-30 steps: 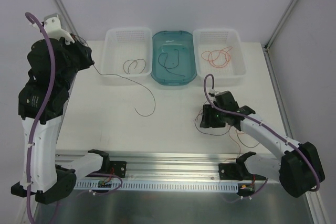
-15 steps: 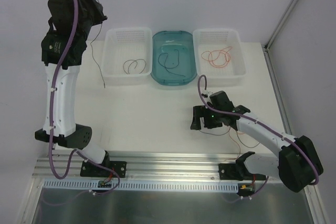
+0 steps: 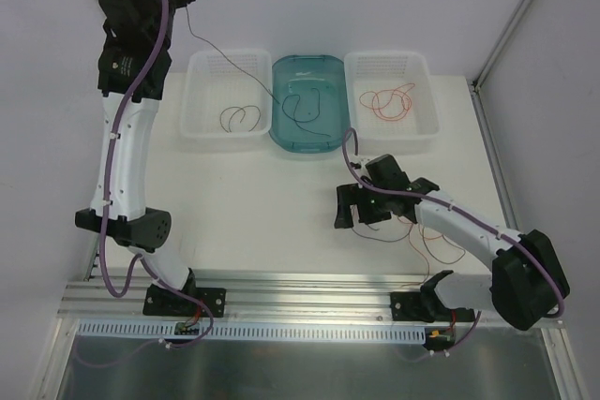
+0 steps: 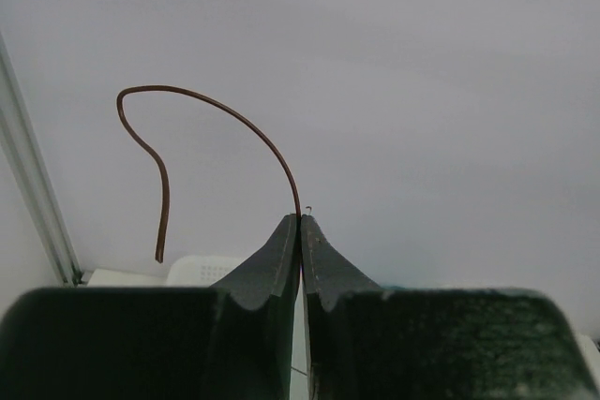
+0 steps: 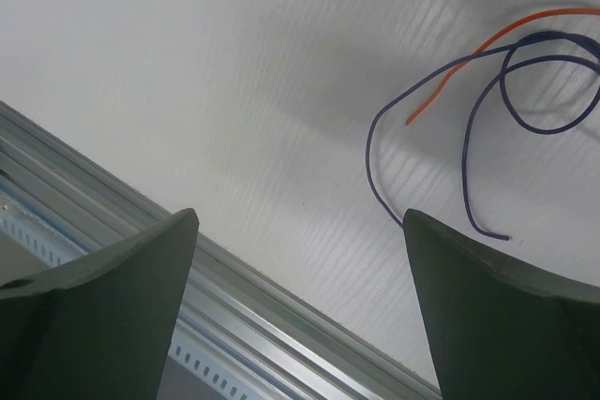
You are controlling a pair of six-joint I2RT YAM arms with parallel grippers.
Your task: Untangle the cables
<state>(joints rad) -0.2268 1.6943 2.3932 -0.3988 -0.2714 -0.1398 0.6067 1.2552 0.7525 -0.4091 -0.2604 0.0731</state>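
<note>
Matt table [image 3: 244, 203], glossy translucent teal plastic tub [image 3: 311, 143], ribbed metal rail [image 3: 309, 292], smooth-sheathed cables [image 5: 368, 152].

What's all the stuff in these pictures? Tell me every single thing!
table: one, white, under everything
baskets: two, white, far edge, left and right
bin: one, teal, between the baskets
brown wires: about two, left basket
dark wire: one, in the bin
orange wires: a few, right basket
loose wires: a few, orange and blue, on the table
held wire: one, brown, up high
left gripper: shut on held wire
right gripper: open, by loose wires
</note>
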